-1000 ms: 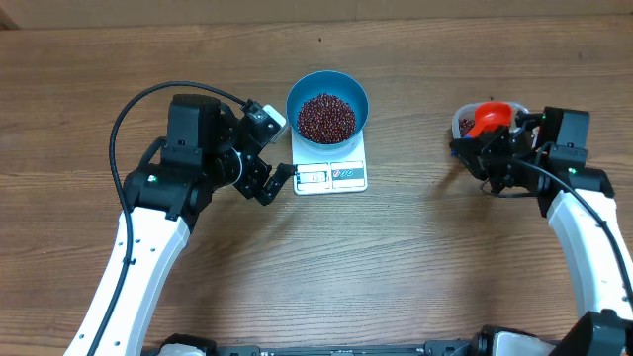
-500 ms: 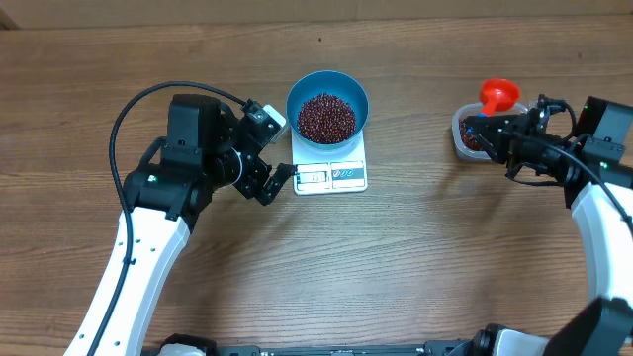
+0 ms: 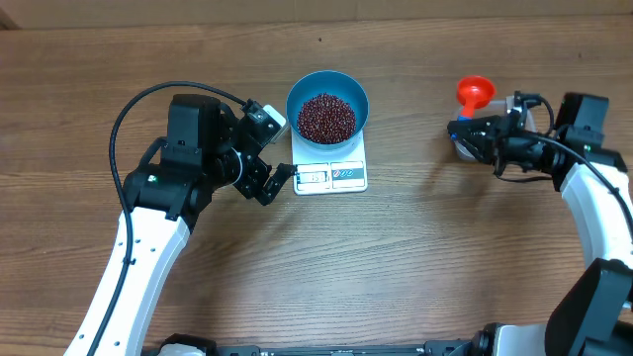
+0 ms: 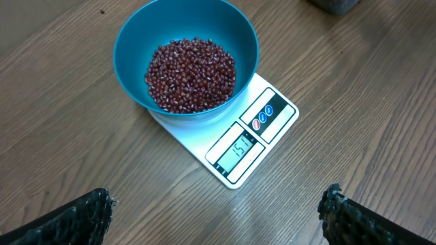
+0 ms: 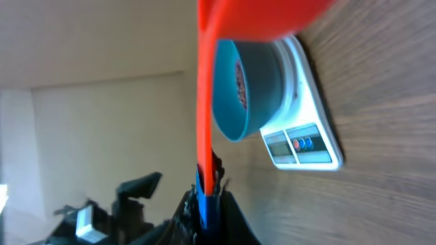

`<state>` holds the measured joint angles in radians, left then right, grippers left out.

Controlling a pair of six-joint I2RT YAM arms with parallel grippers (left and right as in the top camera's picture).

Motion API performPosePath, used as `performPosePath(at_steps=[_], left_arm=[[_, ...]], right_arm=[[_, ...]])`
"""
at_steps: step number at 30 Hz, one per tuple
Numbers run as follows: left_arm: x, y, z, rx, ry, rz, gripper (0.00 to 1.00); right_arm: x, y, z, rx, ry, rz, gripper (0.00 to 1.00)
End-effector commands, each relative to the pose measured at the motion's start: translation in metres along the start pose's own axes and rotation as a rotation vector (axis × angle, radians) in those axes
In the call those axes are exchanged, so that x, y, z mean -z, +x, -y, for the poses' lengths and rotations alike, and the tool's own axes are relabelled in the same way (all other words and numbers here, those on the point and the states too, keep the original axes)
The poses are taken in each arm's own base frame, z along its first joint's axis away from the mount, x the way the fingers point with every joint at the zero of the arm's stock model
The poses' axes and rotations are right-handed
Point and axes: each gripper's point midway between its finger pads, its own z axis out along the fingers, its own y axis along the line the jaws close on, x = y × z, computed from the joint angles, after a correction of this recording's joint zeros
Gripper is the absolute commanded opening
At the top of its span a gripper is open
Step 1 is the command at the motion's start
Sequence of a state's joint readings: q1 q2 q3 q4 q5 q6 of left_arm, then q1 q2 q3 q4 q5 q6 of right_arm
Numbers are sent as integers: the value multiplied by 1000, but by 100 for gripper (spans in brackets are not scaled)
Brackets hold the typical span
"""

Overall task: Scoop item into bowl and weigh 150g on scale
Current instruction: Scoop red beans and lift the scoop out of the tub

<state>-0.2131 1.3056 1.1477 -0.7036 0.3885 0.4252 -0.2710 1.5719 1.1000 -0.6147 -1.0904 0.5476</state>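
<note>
Beans (image 4: pixel 191 73) heaped in blue bowl (image 4: pixel 136 41); bowl sits on scale (image 4: pixel 272 119), mid tabletop (image 3: pixel 415 257); display lit, digits unsure. Left tool (image 3: pixel 275 148) spread wide beside scale, holding nothing; right tool (image 3: pixel 467 132) pinching red scoop (image 3: pixel 475 92) by its handle, well right of scale. Judgement: read display first; add only a few grains, tipped slowly over bowl centre.
</note>
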Motion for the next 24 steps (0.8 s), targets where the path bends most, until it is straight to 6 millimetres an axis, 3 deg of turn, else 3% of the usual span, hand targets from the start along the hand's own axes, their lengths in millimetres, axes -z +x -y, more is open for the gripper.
performPosePath(at_steps=[1,5,8,11,16,19,24], left_arm=[[1,0,-3,13,-5,3,100],[1,0,-3,13,-5,3,100],[1,0,-3,13,-5,3,99],[1,0,-3,13,-5,2,99],[1,0,-3,13,-5,3,100],[1,0,-3,13,-5,3,99],[1,0,-3,13,-5,3,100]], right_arm=[[9,-20,-17,169,165,91,4],[34,-27,-25,254,427,152,4],[50,-32,-46,398,547,193,4],[52,-39,-69,555,585,222,4],[33,-50,-93,834,650,261,4],[14,-47,-108,1065,676,227,4],[-13,-41,-110,1344,795,144,4]])
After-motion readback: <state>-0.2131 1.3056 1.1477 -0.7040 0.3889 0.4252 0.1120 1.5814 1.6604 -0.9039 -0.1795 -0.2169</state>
